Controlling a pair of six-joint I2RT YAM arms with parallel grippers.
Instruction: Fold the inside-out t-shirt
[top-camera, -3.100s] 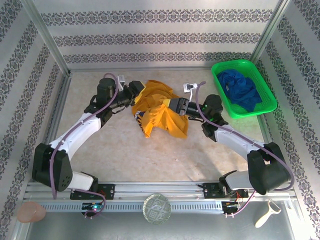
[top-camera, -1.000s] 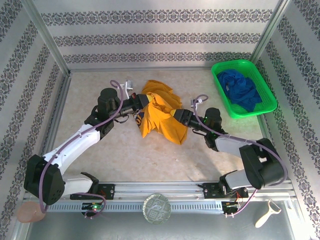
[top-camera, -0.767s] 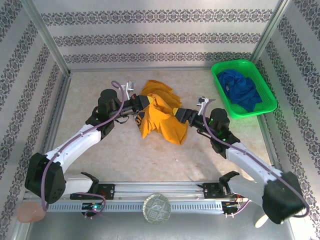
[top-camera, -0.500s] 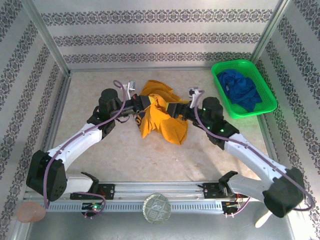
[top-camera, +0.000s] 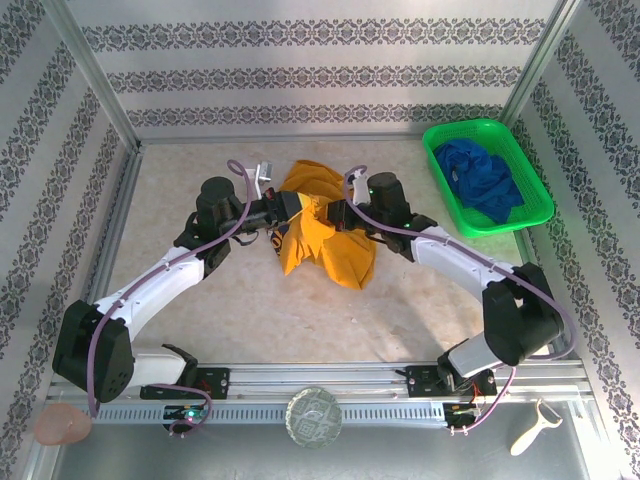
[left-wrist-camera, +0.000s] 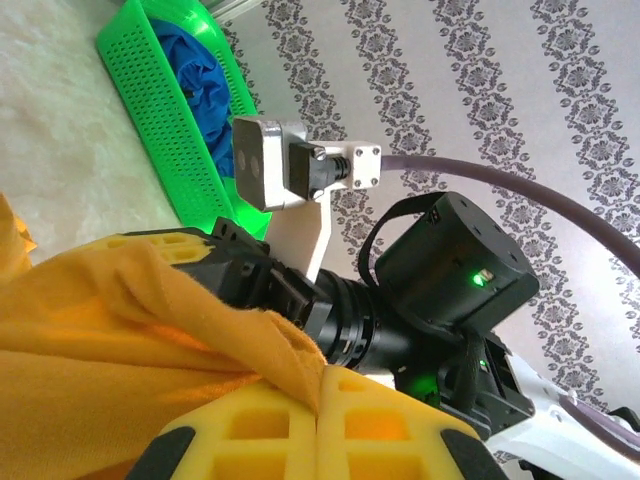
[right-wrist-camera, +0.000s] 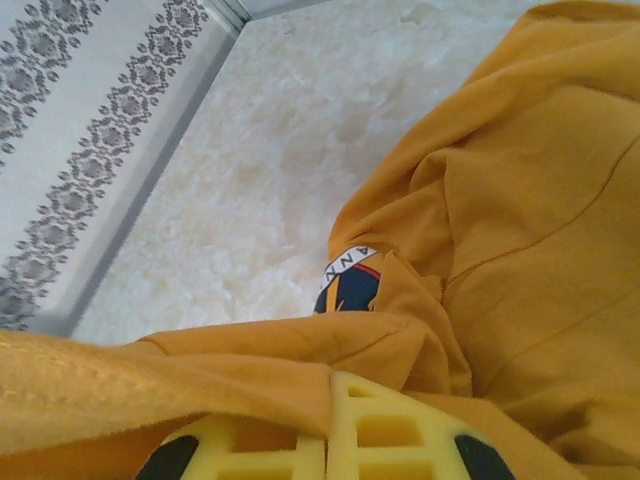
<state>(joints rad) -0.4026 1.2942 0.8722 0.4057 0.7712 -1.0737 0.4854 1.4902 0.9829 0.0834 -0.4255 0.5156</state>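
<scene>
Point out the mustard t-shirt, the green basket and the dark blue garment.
mustard t-shirt (top-camera: 335, 252): top view, broad lower panel.
green basket (top-camera: 465, 125): top view, far rim.
dark blue garment (top-camera: 480, 180): top view, middle of the heap.

Left gripper (left-wrist-camera: 320, 395) has its yellow pads pressed together, pinching a fold of the mustard t-shirt (left-wrist-camera: 120, 330) right at the tips; just ahead, the right gripper (left-wrist-camera: 165, 245) is buried in the same cloth, its camera block (left-wrist-camera: 262, 162) above; further off, up-left, the green basket (left-wrist-camera: 170, 130) holds a blue garment (left-wrist-camera: 205, 75); patterned wall (left-wrist-camera: 500, 100) behind.
</scene>
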